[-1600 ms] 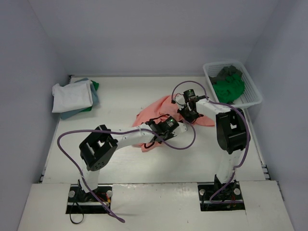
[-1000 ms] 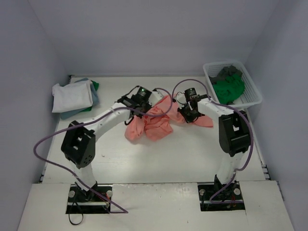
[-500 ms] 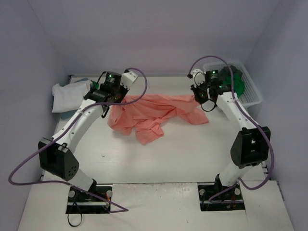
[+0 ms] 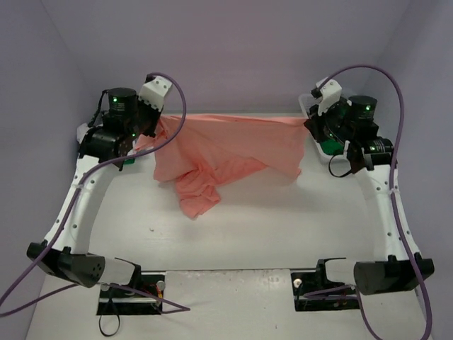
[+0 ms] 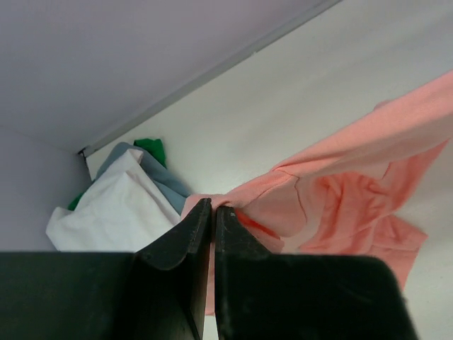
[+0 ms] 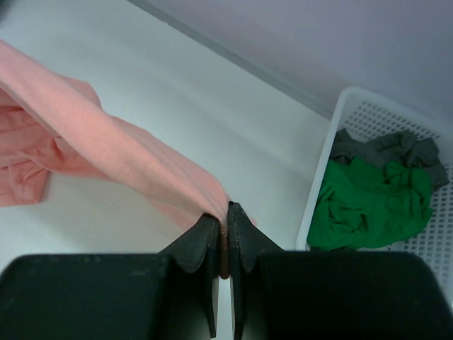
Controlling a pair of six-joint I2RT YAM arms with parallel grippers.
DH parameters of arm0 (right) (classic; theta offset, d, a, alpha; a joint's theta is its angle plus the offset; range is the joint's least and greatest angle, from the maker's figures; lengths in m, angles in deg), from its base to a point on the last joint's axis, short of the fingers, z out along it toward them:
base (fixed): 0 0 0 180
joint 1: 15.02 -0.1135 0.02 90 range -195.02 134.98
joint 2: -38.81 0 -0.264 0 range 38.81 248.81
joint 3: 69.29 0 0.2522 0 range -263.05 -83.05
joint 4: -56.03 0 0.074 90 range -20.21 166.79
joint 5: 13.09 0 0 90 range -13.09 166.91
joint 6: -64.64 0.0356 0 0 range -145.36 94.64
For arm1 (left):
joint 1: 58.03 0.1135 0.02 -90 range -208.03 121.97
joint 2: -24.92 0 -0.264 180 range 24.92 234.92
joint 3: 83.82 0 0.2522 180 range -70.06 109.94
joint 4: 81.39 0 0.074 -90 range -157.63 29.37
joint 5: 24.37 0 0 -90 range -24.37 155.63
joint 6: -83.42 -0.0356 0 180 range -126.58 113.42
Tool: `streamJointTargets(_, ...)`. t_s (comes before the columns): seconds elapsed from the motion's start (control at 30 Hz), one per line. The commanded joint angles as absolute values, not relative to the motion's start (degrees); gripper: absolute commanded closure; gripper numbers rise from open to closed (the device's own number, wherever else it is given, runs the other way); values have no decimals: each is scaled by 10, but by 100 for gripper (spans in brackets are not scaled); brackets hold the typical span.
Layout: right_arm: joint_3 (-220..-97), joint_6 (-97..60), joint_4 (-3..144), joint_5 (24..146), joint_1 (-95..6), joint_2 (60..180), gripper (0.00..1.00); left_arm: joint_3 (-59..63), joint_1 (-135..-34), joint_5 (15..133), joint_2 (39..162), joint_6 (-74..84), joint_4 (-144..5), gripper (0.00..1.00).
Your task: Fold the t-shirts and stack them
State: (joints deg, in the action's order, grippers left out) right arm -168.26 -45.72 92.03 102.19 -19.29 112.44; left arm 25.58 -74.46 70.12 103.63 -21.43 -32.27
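The salmon t-shirt (image 4: 233, 142) hangs stretched between my two tools above the far half of the counter (image 4: 283, 219). Its top edge is taut and its lower part sags in a bunch toward the left, apparently onto the surface. My left tool (image 5: 213, 207) is pressed together on one upper corner, and my right tool (image 6: 224, 211) pinches the opposite corner. Folded t-shirts (image 5: 117, 205), white over blue over green, lie stacked in the far left corner. A green t-shirt (image 6: 364, 205) and a dark grey t-shirt (image 6: 386, 150) lie in the basket (image 6: 322, 177) at far right. Risks:
- Each pinch holds little cloth, so added tension may pull a corner free.
- The twisted lower half may land creased.
- The right end hangs near the basket and may snag its rim
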Motion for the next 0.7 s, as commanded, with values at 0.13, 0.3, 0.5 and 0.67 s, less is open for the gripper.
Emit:
streamJointTargets(0.13,-1698,-441,908,1057,-184,1001,100,335,-736,720,950,-238,-298,100)
streamJointTargets(0.3,-1707,-436,904,1051,-184,928,100,360,-736,737,898,-248,-283,100)
streamJointTargets(0.5,-1739,-435,897,1030,-181,871,100,379,-736,720,827,-249,-318,100)
streamJointTargets(0.67,-1739,-417,898,1057,-163,846,100,397,-736,741,783,-233,-312,100)
